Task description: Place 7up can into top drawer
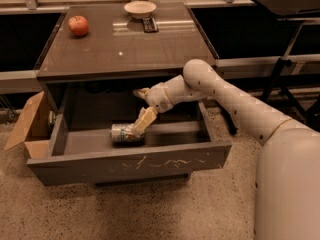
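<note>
Release of 7up can (125,133), lying sideways on top drawer (150,163) floor; gripper (138,110) above it, spread apart, lower finger (145,119) touching; withdraw straight up, no nudging, clear of tabletop (125,49) edge.

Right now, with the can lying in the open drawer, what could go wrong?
The can lies on its side, so it may roll when the tool beside it pulls away. The tool sits low in the drawer, under the table edge; a careless lift could strike the table.
</note>
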Tool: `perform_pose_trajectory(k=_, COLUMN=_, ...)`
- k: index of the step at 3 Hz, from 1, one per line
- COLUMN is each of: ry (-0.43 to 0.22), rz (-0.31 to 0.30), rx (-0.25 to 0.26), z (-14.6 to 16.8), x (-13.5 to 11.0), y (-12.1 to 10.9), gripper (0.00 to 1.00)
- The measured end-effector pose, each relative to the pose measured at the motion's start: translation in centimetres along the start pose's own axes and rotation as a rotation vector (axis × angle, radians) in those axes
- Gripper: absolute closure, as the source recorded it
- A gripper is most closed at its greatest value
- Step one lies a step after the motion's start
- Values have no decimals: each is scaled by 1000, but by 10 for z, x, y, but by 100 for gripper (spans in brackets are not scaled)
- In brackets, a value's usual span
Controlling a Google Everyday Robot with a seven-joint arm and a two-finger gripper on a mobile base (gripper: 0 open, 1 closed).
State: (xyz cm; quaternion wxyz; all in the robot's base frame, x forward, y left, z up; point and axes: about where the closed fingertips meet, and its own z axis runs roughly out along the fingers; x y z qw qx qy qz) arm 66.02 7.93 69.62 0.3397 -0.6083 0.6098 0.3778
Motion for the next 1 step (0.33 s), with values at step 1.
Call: perform_pose_trajectory(k=1, ry=-29, rz=-20, rx=84, z=-33, x=-18, y=22, gripper=0)
